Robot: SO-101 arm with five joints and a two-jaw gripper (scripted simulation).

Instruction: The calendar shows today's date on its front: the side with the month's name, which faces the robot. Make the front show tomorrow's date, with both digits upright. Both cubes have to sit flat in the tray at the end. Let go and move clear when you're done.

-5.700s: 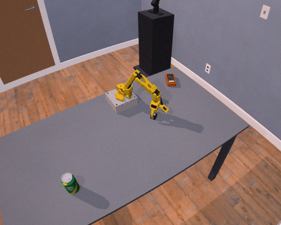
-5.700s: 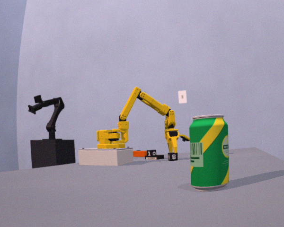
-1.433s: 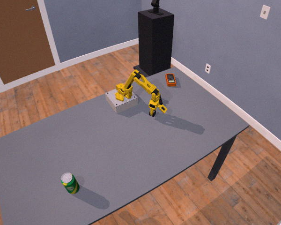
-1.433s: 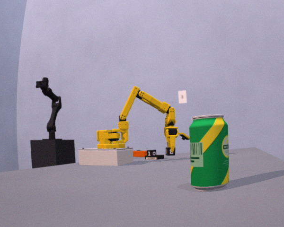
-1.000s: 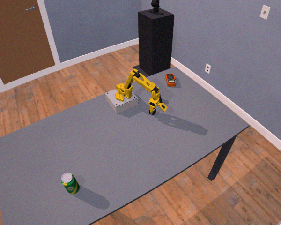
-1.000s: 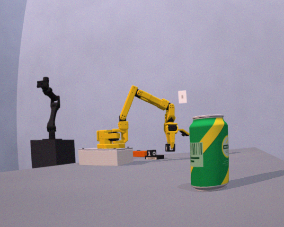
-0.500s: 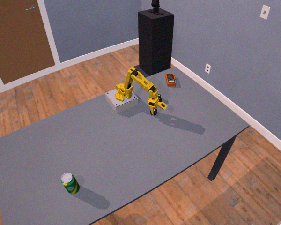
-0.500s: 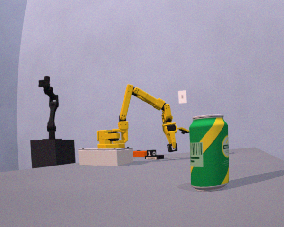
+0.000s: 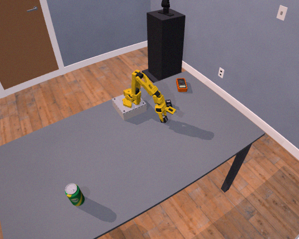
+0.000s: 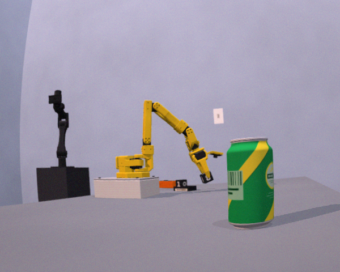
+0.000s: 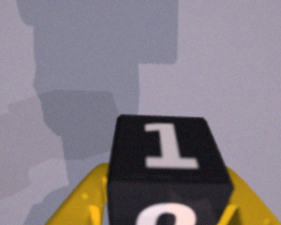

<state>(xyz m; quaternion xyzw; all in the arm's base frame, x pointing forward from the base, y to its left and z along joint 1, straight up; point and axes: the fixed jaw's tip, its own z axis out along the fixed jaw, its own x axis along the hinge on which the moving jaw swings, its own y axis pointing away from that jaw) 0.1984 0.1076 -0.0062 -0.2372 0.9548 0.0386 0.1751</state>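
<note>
Gripper [image 9: 162, 116] [image 10: 205, 173] [image 11: 166, 194] clamps one cube [image 9: 164, 119] [image 10: 206, 178] [image 11: 169, 147] tilted above the table [image 9: 134, 154] [image 10: 135, 234] [image 11: 234, 70]; the other cube [image 9: 168, 102] [image 10: 181, 183] sits in the tray [image 10: 185, 188]. Lowered at this slant, the held one could land on an edge or knock its neighbour. Only the wrist view reads its 1 clearly; the exterior view alone shows the tray's lettered side.

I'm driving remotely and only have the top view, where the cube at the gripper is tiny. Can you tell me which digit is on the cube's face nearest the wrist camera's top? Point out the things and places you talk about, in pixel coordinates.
Observer: The wrist view shows an upright 1 on the held cube [image 9: 164, 119] [image 10: 207, 177] [image 11: 166, 147].
Operator: Is it touching the table?
Observer: No, the exterior view shows it held above the table [image 9: 134, 154] [image 10: 135, 234].
Operator: And the tray?
Observer: The exterior view shows another cube [image 10: 181, 183] on the tray [image 10: 190, 187].
</note>
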